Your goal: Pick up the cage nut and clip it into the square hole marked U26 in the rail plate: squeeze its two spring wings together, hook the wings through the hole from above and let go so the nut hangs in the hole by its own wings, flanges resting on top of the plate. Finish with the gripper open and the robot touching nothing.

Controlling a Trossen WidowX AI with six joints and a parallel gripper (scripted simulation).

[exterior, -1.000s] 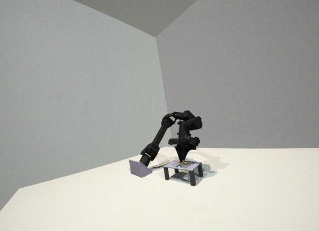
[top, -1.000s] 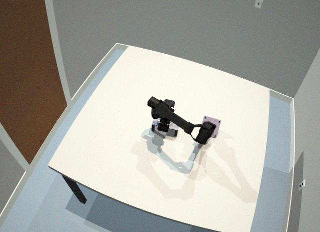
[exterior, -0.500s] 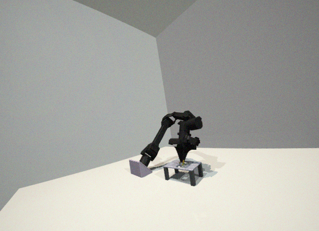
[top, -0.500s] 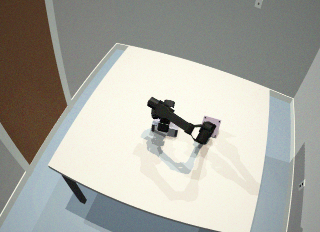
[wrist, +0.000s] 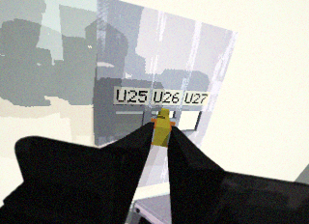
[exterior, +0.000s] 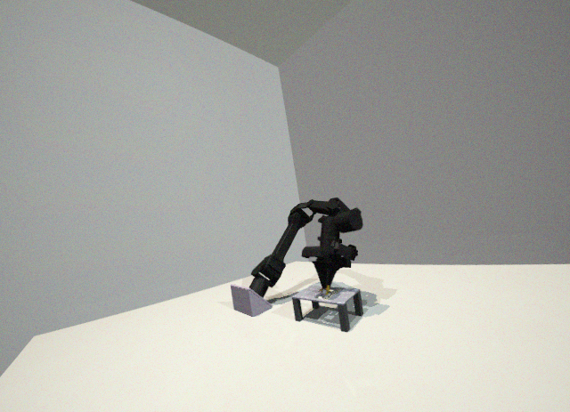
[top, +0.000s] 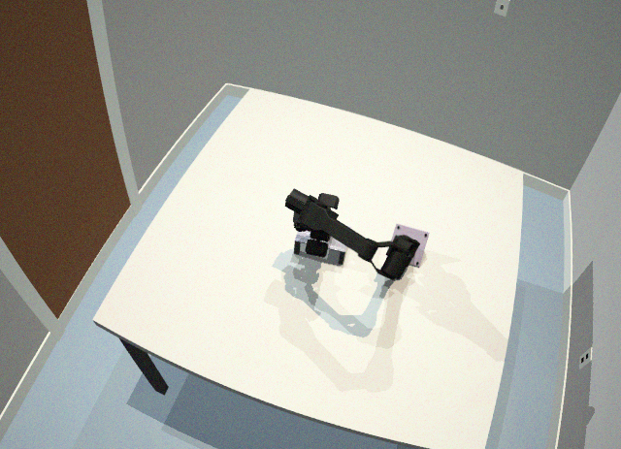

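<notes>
My gripper points down over the rail plate, shut on the yellow cage nut. The nut shows between the fingertips, with orange bits at its sides. The rail plate is a pale lilac top on dark legs, with the labels U25, U26 and U27. The nut is at the square hole under the U26 label and covers most of it; how deep it sits in the hole cannot be told. In the top view the arm hides the nut.
The square holes of U25 and U27 lie on either side. A lilac wedge-shaped block stands at the arm's base, seen from above as a plate with dark corner dots. The plate's dark legs stand on the table.
</notes>
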